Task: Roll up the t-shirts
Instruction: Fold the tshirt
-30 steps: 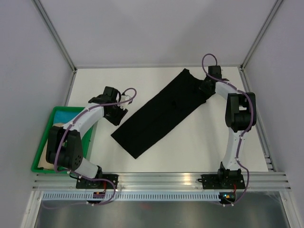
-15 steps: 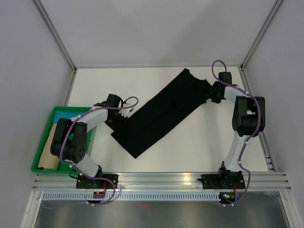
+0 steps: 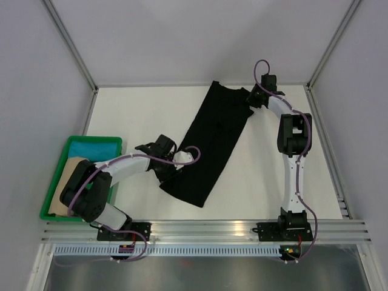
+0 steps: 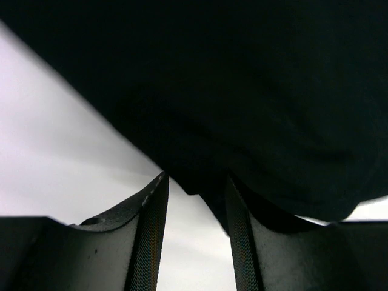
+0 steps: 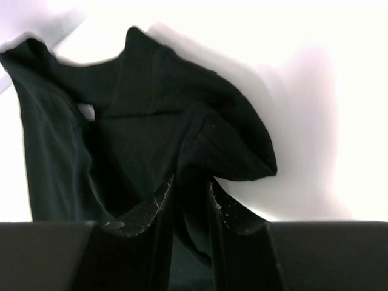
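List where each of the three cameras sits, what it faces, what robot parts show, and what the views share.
Top external: above and behind the arms, facing down at the table; both arms and bases show.
Left wrist: on the left arm, facing the t-shirt; own fingers show.
Right wrist: on the right arm, facing bunched cloth; own fingers show.
Shared: the black t-shirt appears in all three.

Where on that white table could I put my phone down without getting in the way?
Free patches: the far left corner, between the back wall and the green bin; and the near right stretch, between the black t-shirt and the right arm. Crowded: the diagonal middle, where the left gripper and right gripper both touch the shirt.
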`<state>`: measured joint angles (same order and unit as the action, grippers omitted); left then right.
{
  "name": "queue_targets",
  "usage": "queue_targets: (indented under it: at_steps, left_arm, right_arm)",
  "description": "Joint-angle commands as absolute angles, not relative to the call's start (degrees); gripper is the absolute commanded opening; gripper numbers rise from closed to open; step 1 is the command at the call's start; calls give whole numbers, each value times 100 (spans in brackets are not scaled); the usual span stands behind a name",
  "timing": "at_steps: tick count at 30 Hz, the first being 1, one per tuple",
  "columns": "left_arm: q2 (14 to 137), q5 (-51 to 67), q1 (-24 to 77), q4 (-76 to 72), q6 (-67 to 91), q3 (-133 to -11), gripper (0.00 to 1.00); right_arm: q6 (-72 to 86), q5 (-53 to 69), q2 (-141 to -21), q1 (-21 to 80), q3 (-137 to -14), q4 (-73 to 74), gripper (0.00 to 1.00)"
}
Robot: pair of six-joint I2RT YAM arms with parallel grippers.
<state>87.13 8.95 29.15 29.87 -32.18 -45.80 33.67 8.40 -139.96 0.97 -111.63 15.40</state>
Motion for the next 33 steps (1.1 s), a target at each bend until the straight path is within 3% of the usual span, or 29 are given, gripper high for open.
queue_targets:
  at_steps: [1,5,11,18,21,28,31,33]
  left_arm:
    - [8790,1731,3663,3551,-3577,-4087,48]
    - [8885,1950,4595,3586,-3367,-4140,48]
    - [8675,2154,4895,3726,-3349,-4192,49]
    - [7983,1074,4896,4288,-3261,-4578,49]
    - [7578,476,4895,4841,-3226,-4851,49]
    - [6286,-325,4808,5695,-3471,-5176,49]
    - [6162,-544,4808,5792,-3603,-5221,49]
    - [5846,-597,4808,5383,-3919,-5221,52]
  right_arm:
    - [3551,1028,-14737,517,-12230,1995,33]
    - [3691,914,-15072,694,-12944,1995,38]
    - [3498,782,-14977,659,-13288,1819,42]
    - [2216,440,-14073,642,-13299,2346,47]
    - [1864,351,-12923,650,-12282,2322,48]
    - [2004,861,-10015,712,-8321,1821,47]
    - [1986,765,-9843,694,-7875,1609,48]
    - [1969,992,-10332,659,-8390,1949,44]
